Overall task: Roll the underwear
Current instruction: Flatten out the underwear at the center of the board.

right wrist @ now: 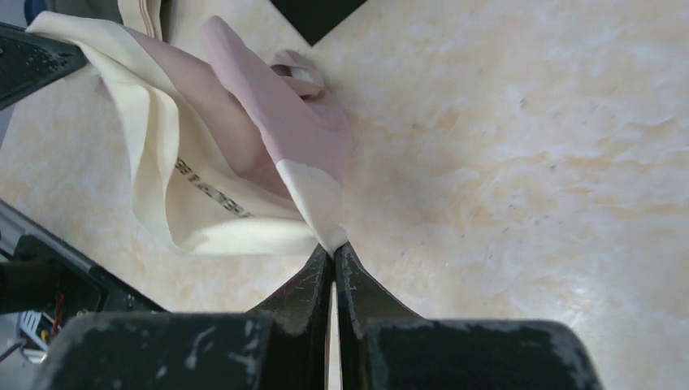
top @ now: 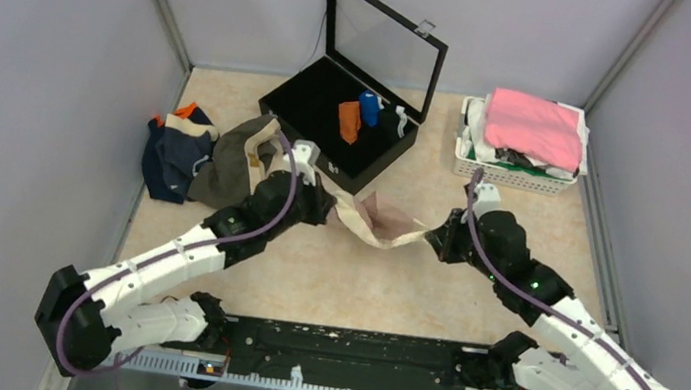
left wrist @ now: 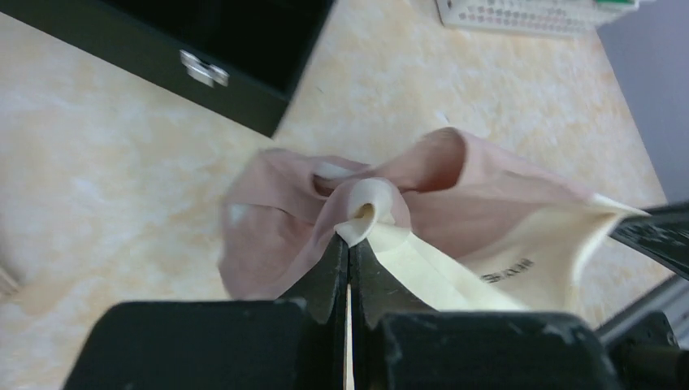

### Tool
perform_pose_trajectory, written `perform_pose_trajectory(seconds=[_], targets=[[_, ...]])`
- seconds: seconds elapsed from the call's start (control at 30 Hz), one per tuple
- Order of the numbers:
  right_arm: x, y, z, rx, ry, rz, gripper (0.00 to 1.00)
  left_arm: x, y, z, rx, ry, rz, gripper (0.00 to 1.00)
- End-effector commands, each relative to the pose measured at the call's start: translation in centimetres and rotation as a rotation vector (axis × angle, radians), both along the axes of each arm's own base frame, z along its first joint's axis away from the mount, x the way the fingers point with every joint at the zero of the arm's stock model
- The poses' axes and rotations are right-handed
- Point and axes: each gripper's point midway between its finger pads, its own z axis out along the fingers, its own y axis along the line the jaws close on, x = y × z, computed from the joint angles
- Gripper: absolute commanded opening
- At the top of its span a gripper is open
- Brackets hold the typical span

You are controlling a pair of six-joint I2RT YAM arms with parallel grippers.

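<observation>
Pale pink-beige underwear (top: 382, 218) with a cream waistband hangs stretched between both grippers over the table's middle. My left gripper (top: 328, 203) is shut on one end of the waistband; in the left wrist view the underwear (left wrist: 455, 203) bunches right at the left gripper (left wrist: 350, 240). My right gripper (top: 436, 239) is shut on the other end, where the underwear (right wrist: 244, 154) meets the right gripper (right wrist: 331, 248). Olive-brown and navy underwear (top: 195, 155) lie piled at the left. Rolled rust-orange (top: 349, 121) and blue (top: 369, 107) pieces sit in the box.
A black box (top: 331, 118) with an open glass lid stands at the back centre. A white basket (top: 516, 172) at the back right holds a bright pink cloth (top: 532, 127). Grey walls close in the table on the left, right and back.
</observation>
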Motion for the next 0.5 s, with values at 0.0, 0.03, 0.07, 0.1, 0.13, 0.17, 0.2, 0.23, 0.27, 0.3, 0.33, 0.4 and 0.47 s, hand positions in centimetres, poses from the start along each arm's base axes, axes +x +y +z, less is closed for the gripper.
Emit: perform_pose_trajectory(seconds=[0.0, 0.03, 0.07, 0.1, 0.13, 0.17, 0.2, 0.23, 0.27, 0.3, 0.33, 0.4, 0.47], targets=[[1.3, -3.1, 4.8, -0.039, -0.118, -0.13, 0.0, 1.7, 2.1, 4.6, 0.024, -0.095, 0.012, 0.0], [1.5, -3.4, 5.8, -0.037, -0.138, -0.143, 0.0, 2.0, 2.2, 5.4, 0.033, -0.109, 0.01, 0.0], [1.6, -3.7, 6.6, -0.037, -0.155, -0.157, 0.0, 2.4, 2.2, 5.9, 0.045, -0.115, 0.007, 0.0], [1.8, -4.0, 7.6, -0.036, -0.175, -0.172, 0.0, 2.8, 2.3, 6.5, 0.057, -0.124, 0.006, 0.0], [1.9, -4.2, 8.8, -0.029, -0.197, -0.181, 0.0, 3.2, 2.2, 6.8, 0.07, -0.122, 0.002, 0.0], [2.2, -4.4, 9.5, -0.031, -0.214, -0.191, 0.0, 3.7, 2.0, 7.2, 0.076, -0.122, -0.005, 0.0], [2.4, -4.6, 10.3, -0.031, -0.23, -0.203, 0.0, 4.3, 1.9, 7.6, 0.08, -0.121, -0.005, 0.0], [2.7, -4.8, 10.9, -0.039, -0.244, -0.213, 0.0, 4.8, 1.6, 7.9, 0.081, -0.118, -0.014, 0.0], [3.1, -5.0, 11.4, -0.052, -0.256, -0.225, 0.0, 5.5, 1.5, 8.4, 0.081, -0.122, -0.017, 0.0], [3.4, -5.3, 12.1, -0.058, -0.272, -0.24, 0.0, 6.2, 1.3, 8.9, 0.081, -0.125, -0.02, 0.0], [3.9, -5.5, 12.6, -0.068, -0.282, -0.253, 0.0, 6.9, 1.1, 9.4, 0.079, -0.129, -0.023, 0.0], [5.1, -6.0, 14.0, -0.077, -0.313, -0.287, 0.0, 8.8, 0.7, 10.7, 0.074, -0.146, -0.029, 0.0], [6.6, -6.3, 15.7, -0.067, -0.339, -0.306, 0.0, 10.6, 0.2, 12.1, 0.059, -0.157, -0.046, 0.0]])
